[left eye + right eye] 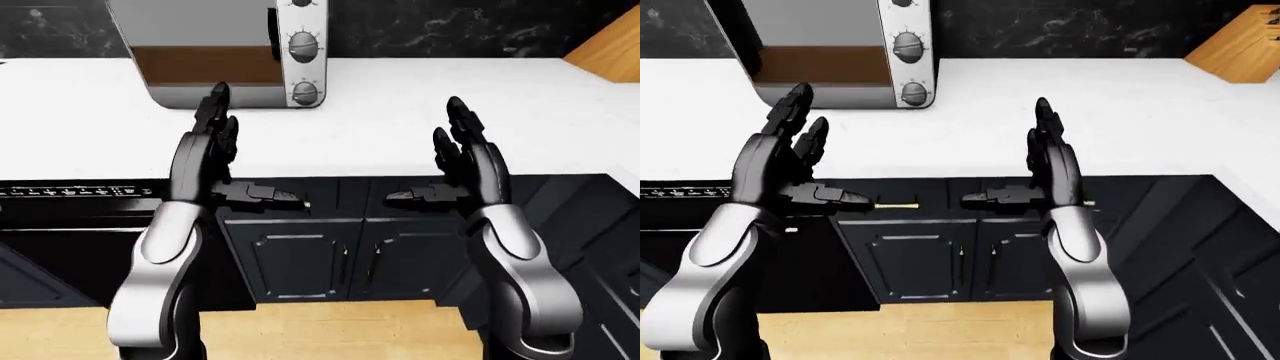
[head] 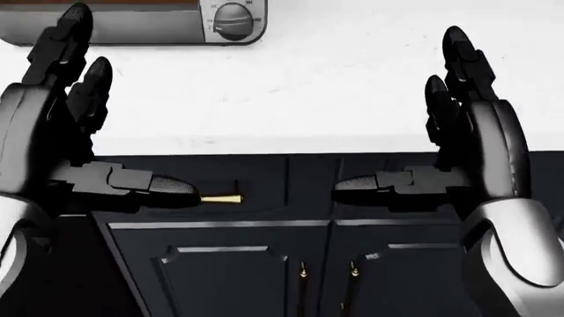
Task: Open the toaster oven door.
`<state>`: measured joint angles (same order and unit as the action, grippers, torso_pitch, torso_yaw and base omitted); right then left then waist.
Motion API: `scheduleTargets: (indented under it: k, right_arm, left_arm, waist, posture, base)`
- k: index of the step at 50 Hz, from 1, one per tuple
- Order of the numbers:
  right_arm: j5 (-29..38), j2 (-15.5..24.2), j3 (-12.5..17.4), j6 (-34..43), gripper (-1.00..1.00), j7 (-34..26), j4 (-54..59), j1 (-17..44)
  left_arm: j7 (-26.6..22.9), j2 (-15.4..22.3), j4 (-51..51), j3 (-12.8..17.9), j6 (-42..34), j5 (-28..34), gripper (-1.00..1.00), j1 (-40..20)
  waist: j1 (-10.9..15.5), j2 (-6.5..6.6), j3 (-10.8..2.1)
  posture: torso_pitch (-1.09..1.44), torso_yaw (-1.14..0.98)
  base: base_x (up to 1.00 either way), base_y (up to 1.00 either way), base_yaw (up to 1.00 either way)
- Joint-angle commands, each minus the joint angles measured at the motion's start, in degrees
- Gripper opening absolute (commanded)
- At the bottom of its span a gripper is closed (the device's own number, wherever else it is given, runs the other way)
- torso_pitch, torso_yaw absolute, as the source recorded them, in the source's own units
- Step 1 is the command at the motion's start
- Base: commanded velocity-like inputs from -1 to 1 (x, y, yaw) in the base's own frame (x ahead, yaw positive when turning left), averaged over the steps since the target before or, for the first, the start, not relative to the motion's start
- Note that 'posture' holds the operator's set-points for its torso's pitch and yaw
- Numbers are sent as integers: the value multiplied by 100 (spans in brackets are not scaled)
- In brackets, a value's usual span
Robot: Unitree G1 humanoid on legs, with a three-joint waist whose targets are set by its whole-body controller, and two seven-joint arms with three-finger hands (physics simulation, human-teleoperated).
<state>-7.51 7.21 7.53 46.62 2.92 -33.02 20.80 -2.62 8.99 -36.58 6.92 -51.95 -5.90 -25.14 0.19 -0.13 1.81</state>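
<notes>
Countertop [image 1: 420, 127] spreads white and smooth across my left-eye view, its lip running over dark panelled cabinets [image 1: 330, 262]; toaster oven [image 1: 225, 56] sits at the top left of it, a boxy silver body with round knobs [image 1: 303, 46] down its right side; my left hand [image 1: 212, 146] is raised just below it, apart, fingers spread wide; my right hand [image 1: 465, 154] is likewise open, bare white around it.

Silver toaster oven [image 1: 225, 52] with brown-tinted door; white counter [image 1: 400, 120]; black marbled backsplash [image 1: 450, 26]; navy cabinets [image 1: 330, 247]; black hands, grey arms.
</notes>
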Motion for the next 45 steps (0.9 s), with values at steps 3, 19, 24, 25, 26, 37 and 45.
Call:
scheduleTargets:
  k: [3, 19, 24, 25, 26, 37, 45]
  right_arm:
    - [-24, 7, -2, -307, 100, -40, -143, 135]
    - [-65, 4, -4, -253, 100, -13, -211, 106]
    - [-53, 6, -2, -298, 100, -27, -178, 88]
    - [-52, 7, -2, -294, 100, -27, -178, 87]
    - [-52, 8, -3, -266, 100, -23, -199, 96]
    - [-31, 7, -21, -269, 100, -24, -183, 104]
    - [-72, -20, 0, -263, 100, 6, -168, 141]
  left_arm:
    - [22, 48, -187, 83, 207, 34, 100, -154]
    - [8, 18, -163, 60, 273, 57, 100, -90]
    - [3, 16, -151, 56, 274, 61, 100, -103]
    - [-2, 16, -141, 54, 288, 63, 100, -97]
    - [-5, 16, -134, 59, 295, 62, 100, -95]
    - [-5, 25, -152, 76, 260, 39, 100, -110]
    - [-8, 28, -125, 71, 300, 40, 100, -93]
  waist:
    - [-3, 215, -68]
    - [82, -304, -110]
    - [21, -235, -138]
    - [19, -201, -136]
    - [10, -156, -104]
    - [-10, 280, -79]
    - [-35, -139, -37]
  posture:
    - [0, 0]
    - [0, 0]
    - [0, 0]
    - [0, 0]
    - [0, 0]
    - [0, 0]
    - [0, 0]
  base:
    - [2, 5, 0]
    - [4, 4, 0]
    - [12, 8, 0]
    - [12, 11, 0]
    - [11, 11, 0]
    - [12, 13, 0]
    - [15, 14, 0]
